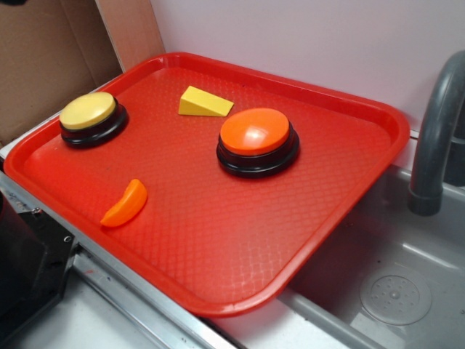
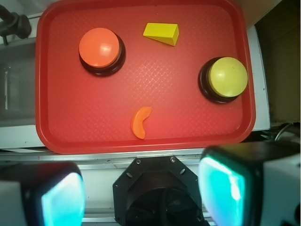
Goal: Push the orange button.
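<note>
Claw (image 2: 141,193) open, well apart from orange button (image 2: 99,47)

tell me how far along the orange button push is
Nothing looks done yet: the orange button sits untouched on the red tray, dome raised. In hand: the gripper hangs open above the tray's near edge in the wrist view, holding nothing and well short of the button. Left: move over the button, come down and press it.

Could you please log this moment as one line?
orange button: untouched on red tray | gripper: open, fingers off tray | push: not started
</note>
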You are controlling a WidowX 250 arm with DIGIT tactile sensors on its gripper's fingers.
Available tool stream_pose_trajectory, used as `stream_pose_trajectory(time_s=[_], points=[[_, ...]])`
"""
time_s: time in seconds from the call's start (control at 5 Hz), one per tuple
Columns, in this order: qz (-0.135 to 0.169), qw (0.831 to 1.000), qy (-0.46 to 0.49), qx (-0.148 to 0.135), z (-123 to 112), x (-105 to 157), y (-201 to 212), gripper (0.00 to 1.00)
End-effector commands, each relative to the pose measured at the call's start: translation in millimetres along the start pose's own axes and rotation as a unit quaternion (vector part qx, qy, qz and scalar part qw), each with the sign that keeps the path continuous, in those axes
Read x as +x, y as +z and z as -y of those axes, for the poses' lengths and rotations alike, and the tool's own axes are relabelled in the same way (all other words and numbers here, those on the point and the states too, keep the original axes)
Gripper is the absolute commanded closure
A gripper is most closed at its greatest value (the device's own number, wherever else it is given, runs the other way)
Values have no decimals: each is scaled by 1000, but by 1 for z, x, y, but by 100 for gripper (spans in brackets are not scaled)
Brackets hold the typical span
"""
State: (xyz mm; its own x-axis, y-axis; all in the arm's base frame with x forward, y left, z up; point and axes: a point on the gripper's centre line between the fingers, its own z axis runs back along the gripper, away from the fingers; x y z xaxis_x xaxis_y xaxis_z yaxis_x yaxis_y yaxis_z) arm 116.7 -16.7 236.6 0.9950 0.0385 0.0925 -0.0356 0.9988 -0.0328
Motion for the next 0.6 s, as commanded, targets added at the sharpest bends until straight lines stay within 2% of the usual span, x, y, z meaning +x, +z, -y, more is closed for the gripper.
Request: stream_pose_trajectory(time_s=[0.0, 0.2, 0.4], points=[[0, 1000, 0, 0, 0, 0, 0, 0], [-73, 997, -35, 22, 5, 45, -53, 0], [-51, 986, -159, 15, 21, 91, -82, 0]])
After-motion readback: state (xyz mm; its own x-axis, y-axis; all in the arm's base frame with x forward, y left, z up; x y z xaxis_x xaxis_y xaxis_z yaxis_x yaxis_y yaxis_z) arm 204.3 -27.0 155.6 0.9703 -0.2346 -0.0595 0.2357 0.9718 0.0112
